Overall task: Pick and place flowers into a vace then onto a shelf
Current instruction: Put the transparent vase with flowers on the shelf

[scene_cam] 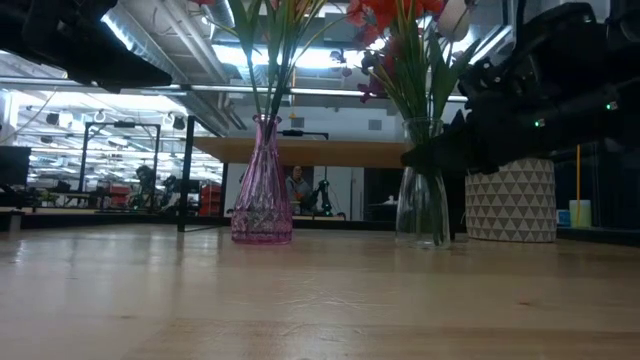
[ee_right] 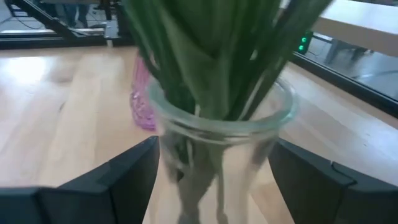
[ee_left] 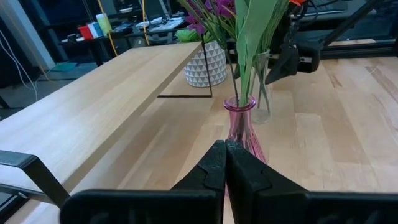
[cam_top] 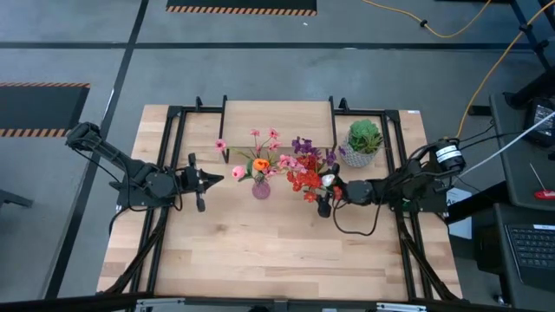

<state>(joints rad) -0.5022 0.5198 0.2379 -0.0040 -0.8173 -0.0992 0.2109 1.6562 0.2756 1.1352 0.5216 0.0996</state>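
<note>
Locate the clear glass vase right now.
In the high view the clear glass vase stands on the table right of the pink vase, between the right end effector's open fingers, near the white pot.

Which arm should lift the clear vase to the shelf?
Right. Its gripper is open with the jaws on either side of the clear vase. The left gripper is shut, short of the pink vase.

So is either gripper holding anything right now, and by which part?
Nothing is held. The right gripper is open, its fingers on either side of the clear glass vase without closing. The left gripper is shut and empty, short of the pink vase.
</note>
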